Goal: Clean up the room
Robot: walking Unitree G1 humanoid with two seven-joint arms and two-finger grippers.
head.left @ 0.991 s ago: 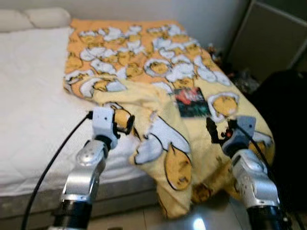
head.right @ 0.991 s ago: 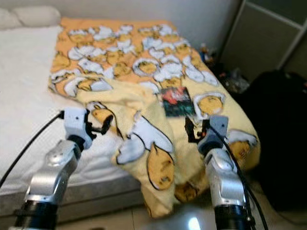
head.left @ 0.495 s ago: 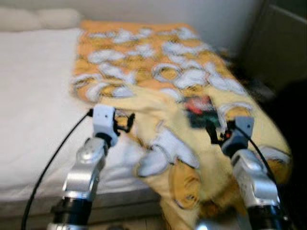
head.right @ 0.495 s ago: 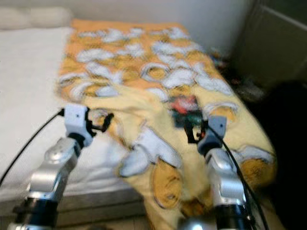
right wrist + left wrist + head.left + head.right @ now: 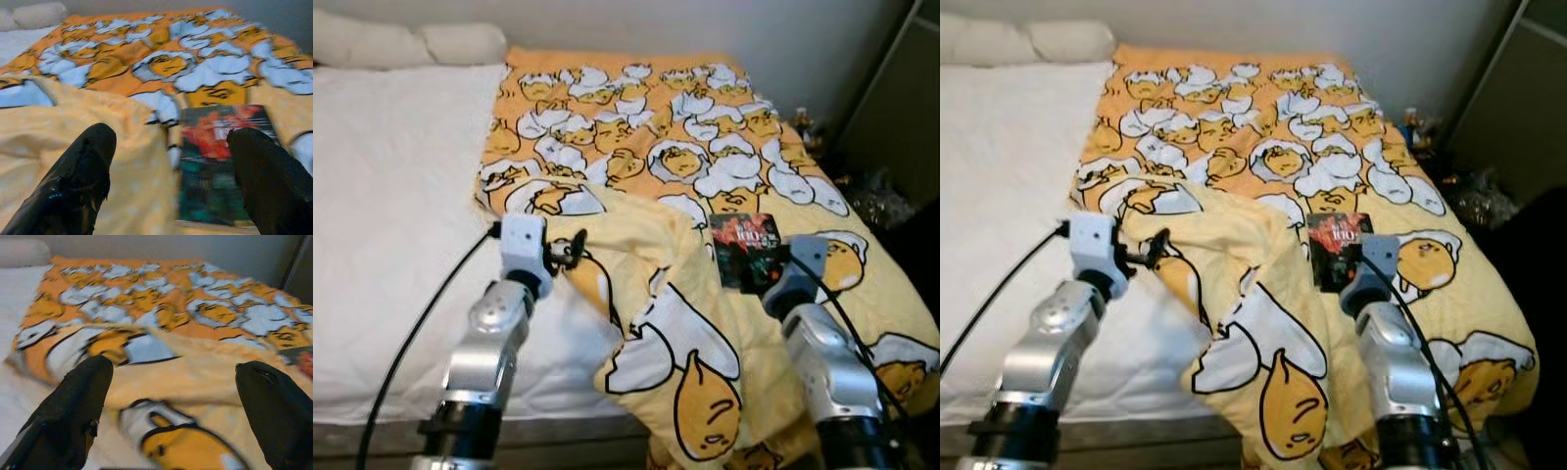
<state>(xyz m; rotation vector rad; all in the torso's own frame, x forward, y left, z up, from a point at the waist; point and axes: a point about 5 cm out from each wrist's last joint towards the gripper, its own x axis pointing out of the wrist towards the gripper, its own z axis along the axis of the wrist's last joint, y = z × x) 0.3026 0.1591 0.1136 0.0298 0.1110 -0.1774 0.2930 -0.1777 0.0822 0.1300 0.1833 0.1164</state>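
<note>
A yellow-and-orange cartoon blanket [image 5: 685,157] covers the right half of the bed, and its near part is bunched into a rumpled fold [image 5: 646,284]. A dark red-and-black book [image 5: 745,245] lies flat on the blanket. My right gripper [image 5: 756,274] is open just short of the book's near edge, and the right wrist view has the book [image 5: 220,161] between its spread fingers [image 5: 83,181]. My left gripper [image 5: 570,250] is open at the left edge of the rumpled fold, with the blanket [image 5: 195,377] under it and nothing held.
White sheet [image 5: 391,215] covers the left half of the bed, with pillows [image 5: 411,44] at the head. A dark cabinet [image 5: 901,98] stands to the right, with small clutter [image 5: 871,186] on the floor beside it. The mattress's front edge [image 5: 558,431] is close below my arms.
The whole picture has shifted and sharpened as the camera moved toward the bed. The book now lies right at my right gripper's fingertips. Both grippers stay open.
</note>
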